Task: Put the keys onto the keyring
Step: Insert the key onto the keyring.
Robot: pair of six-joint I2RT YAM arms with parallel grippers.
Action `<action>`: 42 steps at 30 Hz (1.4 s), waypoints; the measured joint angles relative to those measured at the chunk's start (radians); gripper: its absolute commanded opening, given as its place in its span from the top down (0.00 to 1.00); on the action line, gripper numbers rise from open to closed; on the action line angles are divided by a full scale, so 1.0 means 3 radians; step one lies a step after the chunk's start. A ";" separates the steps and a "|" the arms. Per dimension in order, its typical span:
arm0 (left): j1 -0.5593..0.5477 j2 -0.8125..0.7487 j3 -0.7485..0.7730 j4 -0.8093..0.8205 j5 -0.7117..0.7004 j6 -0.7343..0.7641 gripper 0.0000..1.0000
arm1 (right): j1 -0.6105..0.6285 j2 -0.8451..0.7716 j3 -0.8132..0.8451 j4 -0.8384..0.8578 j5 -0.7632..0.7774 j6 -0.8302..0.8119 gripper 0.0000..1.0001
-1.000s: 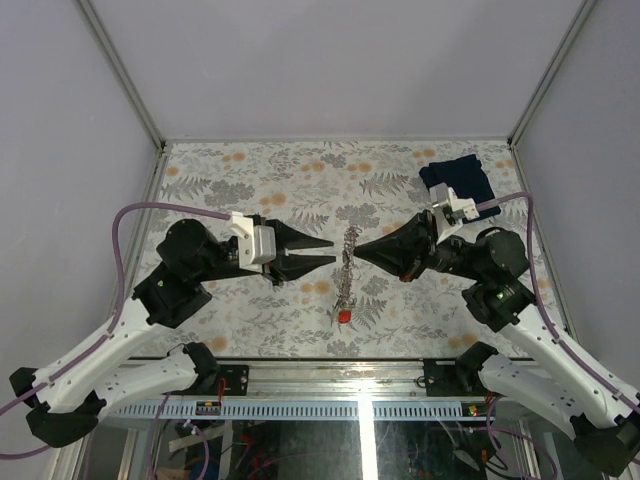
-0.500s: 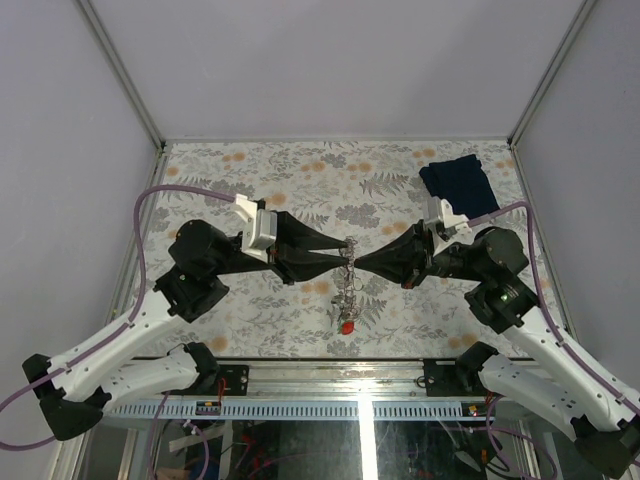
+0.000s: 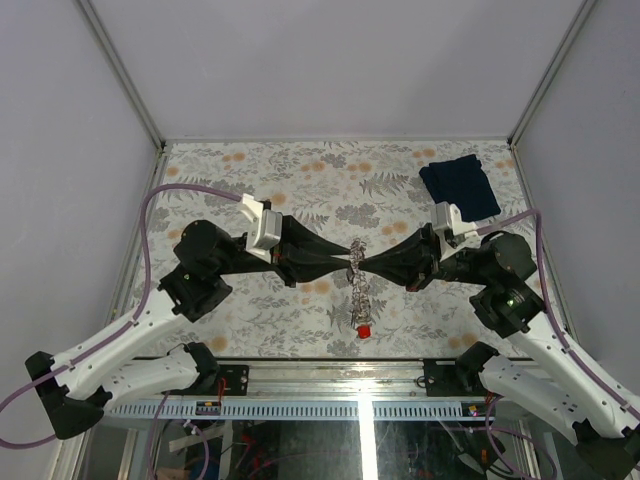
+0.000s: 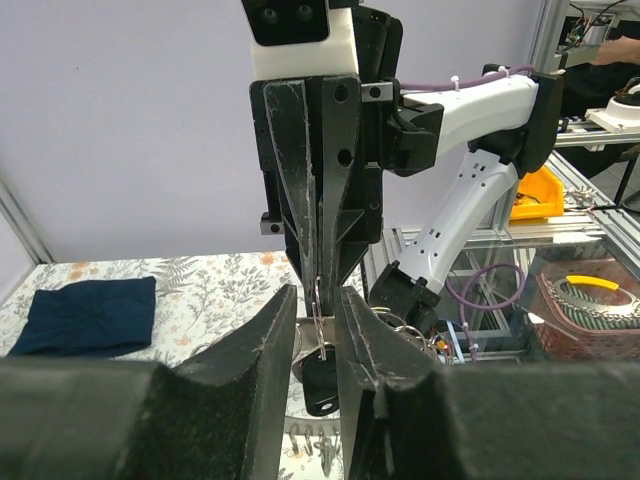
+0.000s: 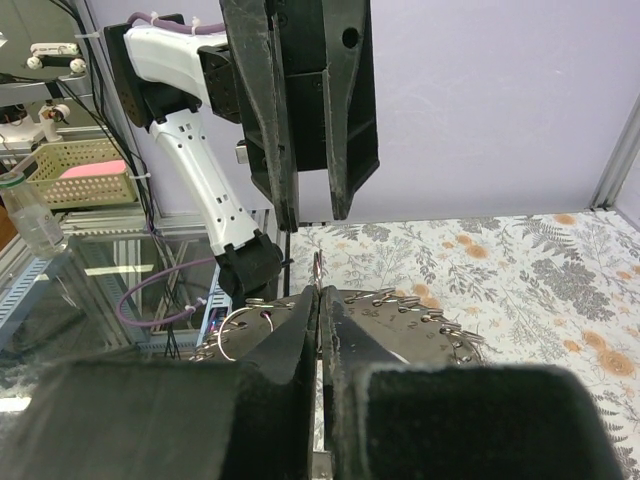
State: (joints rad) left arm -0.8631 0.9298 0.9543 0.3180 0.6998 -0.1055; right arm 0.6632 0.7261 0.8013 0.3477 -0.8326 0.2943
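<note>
Red tag (image 3: 365, 329): nearest item, at the end of the keyring (image 3: 357, 288), on the arm-base side of both sets of fingertips.

Keyring: silvery chain loop. It runs from that tag up to the spot where the two arms meet tip to tip. More of its coil shows just beside the pinching fingers in the right wrist view.

Right gripper (image 3: 367, 262): fingers pressed together, pinching a thin wire link of the keyring that pokes up between the tips.

Left gripper (image 3: 349, 252): fingers slightly spread, straddling the same wire link without clamping it. It directly faces the Right gripper.

Key (image 4: 320, 385): small, black head, just below the left fingertips.

Table (image 3: 250, 190): floral-patterned top beneath both arms.

Cloth (image 3: 460, 185): dark blue, folded, far beyond the Right gripper and well apart from it.
</note>
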 measured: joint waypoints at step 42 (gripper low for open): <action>-0.0069 0.0203 0.0053 -0.0234 0.0112 0.0128 1.00 | -0.0001 -0.0067 0.0000 -0.0081 0.0022 -0.0042 0.90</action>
State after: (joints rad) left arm -0.8837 0.9909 0.9703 0.2478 0.7334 -0.0669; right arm 0.6628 0.7059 0.8013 0.3233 -0.8261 0.2817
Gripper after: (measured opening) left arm 0.019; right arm 0.016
